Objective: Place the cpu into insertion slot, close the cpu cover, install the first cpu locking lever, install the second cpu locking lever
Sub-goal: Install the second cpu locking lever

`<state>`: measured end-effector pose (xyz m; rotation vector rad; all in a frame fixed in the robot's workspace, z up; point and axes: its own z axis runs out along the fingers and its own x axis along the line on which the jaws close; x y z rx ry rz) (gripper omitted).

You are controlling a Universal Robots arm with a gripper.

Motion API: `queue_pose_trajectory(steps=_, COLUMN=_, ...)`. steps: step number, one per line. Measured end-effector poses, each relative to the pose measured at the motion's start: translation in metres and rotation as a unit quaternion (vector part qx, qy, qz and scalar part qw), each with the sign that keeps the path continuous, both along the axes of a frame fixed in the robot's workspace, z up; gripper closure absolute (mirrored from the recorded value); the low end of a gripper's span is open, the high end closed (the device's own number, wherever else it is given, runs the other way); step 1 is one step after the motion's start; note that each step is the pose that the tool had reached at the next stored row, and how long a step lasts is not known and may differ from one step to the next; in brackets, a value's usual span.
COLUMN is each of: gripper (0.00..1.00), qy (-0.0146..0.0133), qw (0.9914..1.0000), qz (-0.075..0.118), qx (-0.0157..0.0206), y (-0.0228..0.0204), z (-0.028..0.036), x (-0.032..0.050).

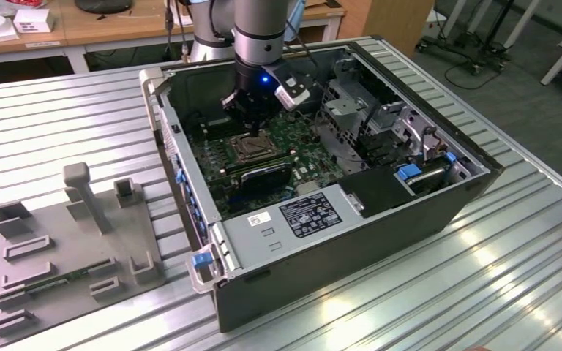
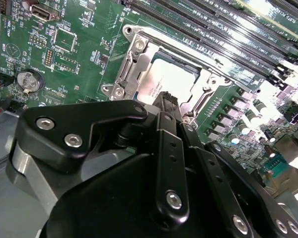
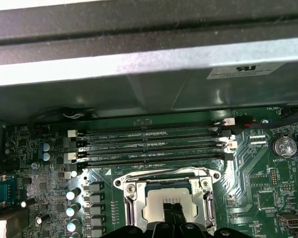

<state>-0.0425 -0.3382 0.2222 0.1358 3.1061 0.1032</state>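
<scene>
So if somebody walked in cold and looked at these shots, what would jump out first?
Probably the open computer case lying on the slatted metal table, with the arm reaching down into it. Next, the black gripper poised right above the cpu, which sits in the insertion slot beside the long memory slots.

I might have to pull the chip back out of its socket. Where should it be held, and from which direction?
Take the chip by two opposite edges, coming straight down from above. It lies flat, ringed closely by the metal frame, so nothing can reach it sideways, and its smooth top offers no hold. Whether the frame overlaps its edges I cannot tell.
</scene>
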Motion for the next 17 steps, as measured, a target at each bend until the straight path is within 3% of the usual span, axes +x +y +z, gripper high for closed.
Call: queue_pose_trajectory(steps=17, gripper=0.89, qy=-0.0001, qw=1.00000, qz=0.000, qx=0.0001, y=0.0000, z=0.0106, x=0.0000)
